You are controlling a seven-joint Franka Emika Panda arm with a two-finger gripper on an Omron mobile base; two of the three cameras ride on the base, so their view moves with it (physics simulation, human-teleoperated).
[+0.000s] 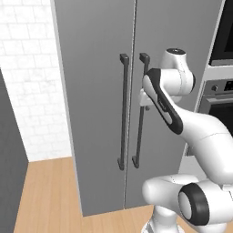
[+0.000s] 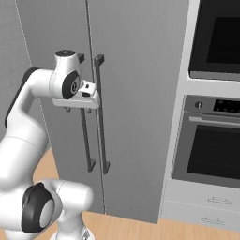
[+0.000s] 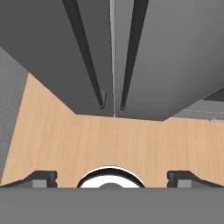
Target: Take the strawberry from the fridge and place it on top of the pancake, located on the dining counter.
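The fridge [image 1: 95, 91] stands right in front of me, both grey doors shut, so the strawberry is hidden. Its two long dark bar handles [image 1: 123, 113] run down either side of the door seam. My gripper [image 2: 78, 109] hangs at upper handle height just in front of the handles [image 2: 101, 122], pointing down at the floor. In the hand view its fingertips [image 3: 41, 178] stand wide apart, open with nothing between them, and the handles' lower ends [image 3: 101, 104] show above. The pancake and the dining counter are out of view.
A steel wall oven [image 2: 211, 140] with drawers beneath stands to the fridge's right. A white tiled wall [image 1: 27, 82] and a dark grey panel [image 1: 9, 159] lie to the left. Light wooden floor [image 1: 45, 195] runs under the fridge.
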